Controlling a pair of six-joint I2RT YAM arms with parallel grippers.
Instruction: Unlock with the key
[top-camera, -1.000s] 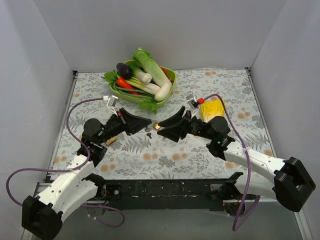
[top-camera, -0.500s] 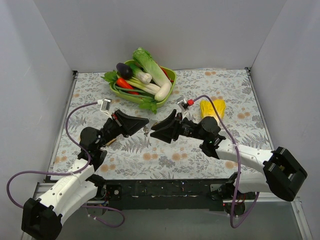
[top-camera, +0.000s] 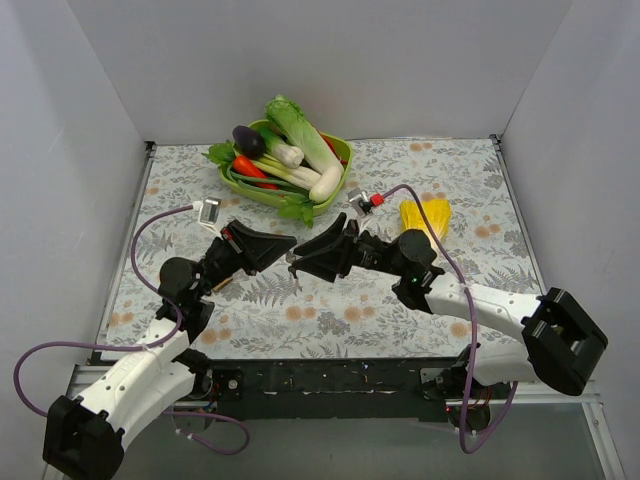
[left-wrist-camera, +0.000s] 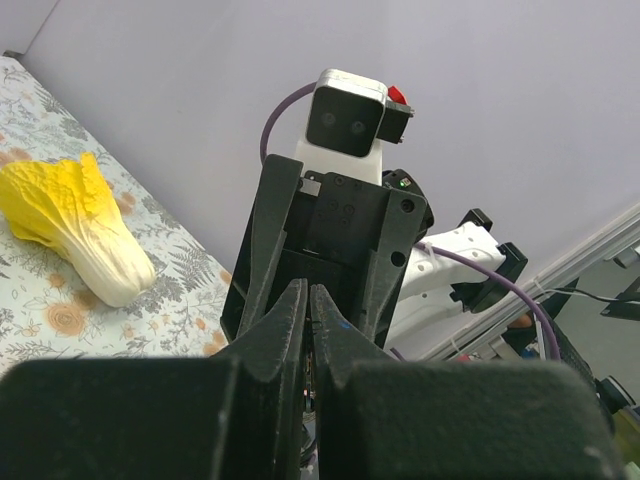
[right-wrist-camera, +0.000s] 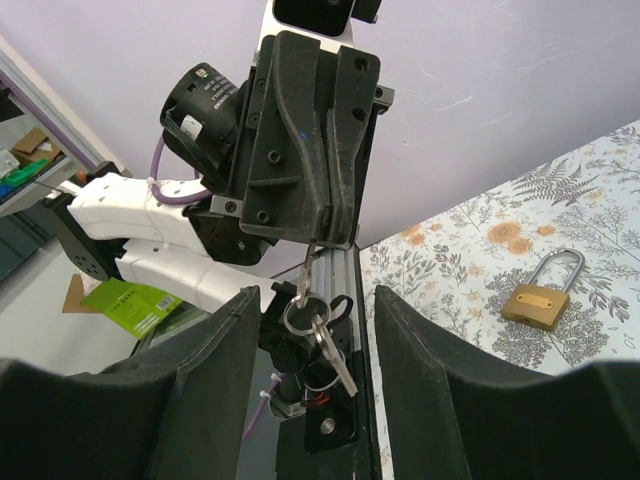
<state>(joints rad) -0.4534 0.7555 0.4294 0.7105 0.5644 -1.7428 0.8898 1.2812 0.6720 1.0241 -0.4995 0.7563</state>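
Your left gripper has its jaws clamped on the key, held up off the counter well apart from the brass padlock, ring dangling, likely so your right gripper, jaws spread, can take it.

Two pincers, left pincer, right pincer; one key bunch, one brass padlock, one green basket, one yellow cabbage.

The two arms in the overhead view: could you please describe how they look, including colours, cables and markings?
Both are white links with black joints. The left arm and the right arm each trail a purple cable. The left gripper and right gripper are black, with wedge-shaped fingers. Each wrist carries a small white camera box, the right one with a red mark.
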